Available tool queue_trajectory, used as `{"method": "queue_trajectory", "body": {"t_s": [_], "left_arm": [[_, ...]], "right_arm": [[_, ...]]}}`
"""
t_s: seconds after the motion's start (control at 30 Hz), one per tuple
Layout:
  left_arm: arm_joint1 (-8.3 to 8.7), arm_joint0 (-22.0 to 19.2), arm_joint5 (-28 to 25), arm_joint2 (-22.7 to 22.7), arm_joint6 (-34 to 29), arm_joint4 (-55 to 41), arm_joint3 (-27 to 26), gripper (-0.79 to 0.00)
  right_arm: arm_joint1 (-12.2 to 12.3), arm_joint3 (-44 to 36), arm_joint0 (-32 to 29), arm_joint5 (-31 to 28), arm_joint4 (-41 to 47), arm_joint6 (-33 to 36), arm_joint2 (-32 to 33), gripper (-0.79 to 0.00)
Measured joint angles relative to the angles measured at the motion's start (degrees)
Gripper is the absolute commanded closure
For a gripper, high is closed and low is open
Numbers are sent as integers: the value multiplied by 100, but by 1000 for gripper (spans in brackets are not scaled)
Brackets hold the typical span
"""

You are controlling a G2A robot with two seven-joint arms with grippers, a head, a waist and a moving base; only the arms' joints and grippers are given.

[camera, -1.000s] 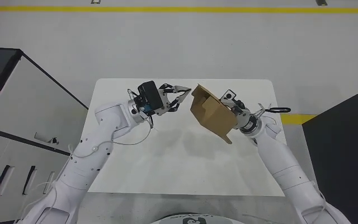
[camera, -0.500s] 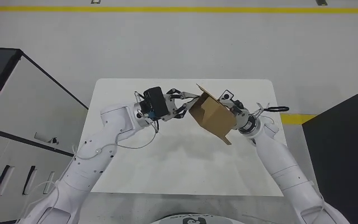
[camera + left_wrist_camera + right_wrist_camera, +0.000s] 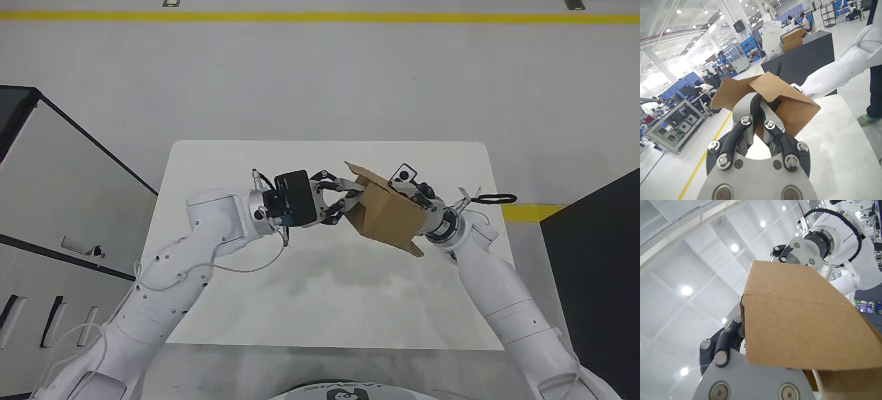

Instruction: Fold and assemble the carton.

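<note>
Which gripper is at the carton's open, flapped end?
The left gripper: it sits at the end of the carton where the flaps stand open and the inside shows. The right gripper holds the carton from the opposite side.

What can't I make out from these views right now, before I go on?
Right gripper: its hold is covered by the carton in the right wrist view and the top view.
Left gripper: whether it has hold of the carton; the flap hides the contact in the left wrist view.
Carton's inside: shadowed in the left wrist view.
</note>
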Motion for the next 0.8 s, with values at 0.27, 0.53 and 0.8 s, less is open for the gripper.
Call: {"method": "queue_trajectory", "body": {"t_s": [0.27,0.53,0.8], "left_arm": [[24,64,78,-194,-32,-90,10,0],[11,87,-22,-34,-52,-46,-46,0],[-9,-1,12,30,-19,-22,39,0]], "right_arm": [[-8,-10,-50,-54,-35,-34,34,0],[-22,-10,-47,-84,-64,-29,41,0],[-38,25,-27,-90,-86,-10,37,0]]}}
